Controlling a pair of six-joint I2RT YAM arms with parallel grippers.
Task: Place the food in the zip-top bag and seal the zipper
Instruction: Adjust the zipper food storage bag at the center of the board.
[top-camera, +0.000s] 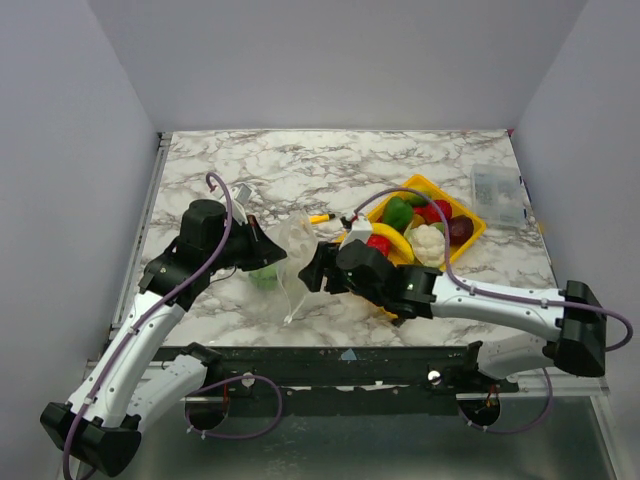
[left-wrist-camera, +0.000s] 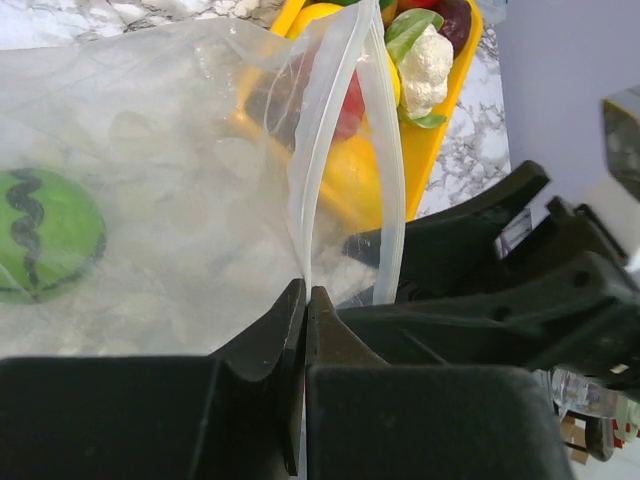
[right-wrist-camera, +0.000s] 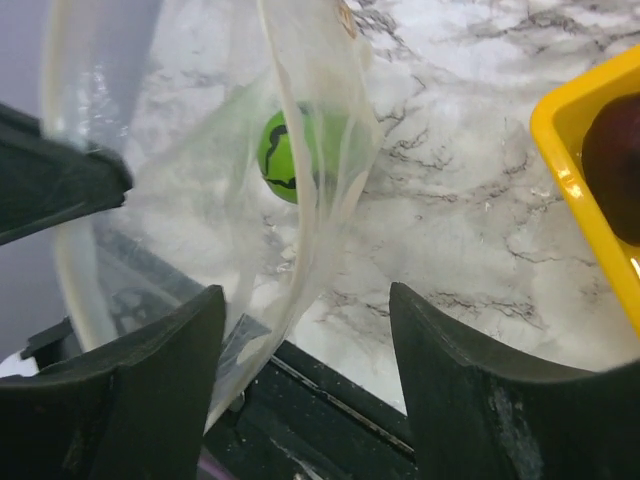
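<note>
Marble counter (top-camera: 330, 165) carries the zip-top bag (top-camera: 288, 265) between both arms: thin, floppy, surely slippery, with 1 green striped fruit (right-wrist-camera: 285, 155) inside. The left gripper (left-wrist-camera: 305, 300) pinches its mouth edge, the best place to hold; the right gripper (right-wrist-camera: 305, 300) stands spread and empty beside the mouth.

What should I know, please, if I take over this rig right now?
Left gripper: shut on the zip-top bag's mouth edge, holding it open.
Right gripper: open, empty, at the bag's mouth.
Done: one green striped toy fruit is in the bag.
To do: the other food is in the yellow tray; the zipper is unsealed.
</note>
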